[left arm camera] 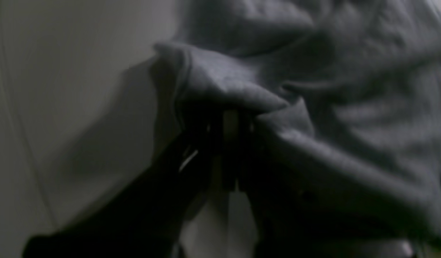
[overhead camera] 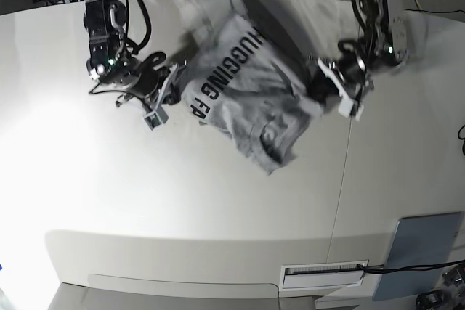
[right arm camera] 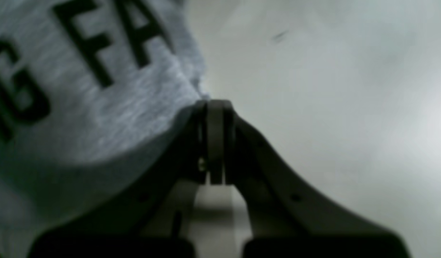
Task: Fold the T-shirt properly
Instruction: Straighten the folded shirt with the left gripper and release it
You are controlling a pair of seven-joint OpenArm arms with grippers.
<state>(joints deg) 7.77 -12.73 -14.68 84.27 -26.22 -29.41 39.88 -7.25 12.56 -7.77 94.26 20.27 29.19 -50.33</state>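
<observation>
The heather-grey T-shirt (overhead camera: 247, 99) lies bunched at the table's far middle, its black lettering facing up. At the shirt's left edge in the base view, my right gripper (overhead camera: 173, 81) is shut. The right wrist view shows that gripper (right arm camera: 215, 104) with jaws pressed together and the lettered cloth (right arm camera: 80, 107) meeting their tip. My left gripper (overhead camera: 320, 92) is at the shirt's right side. In the left wrist view it (left arm camera: 230, 116) is shut on a fold of plain grey fabric (left arm camera: 349, 107) that drapes over the fingers.
The white table (overhead camera: 145, 194) has a seam running down its right part. A flat blue-grey pad (overhead camera: 421, 252) lies at the front right corner, beside a slot (overhead camera: 323, 275) in the front edge. Cables run behind the table.
</observation>
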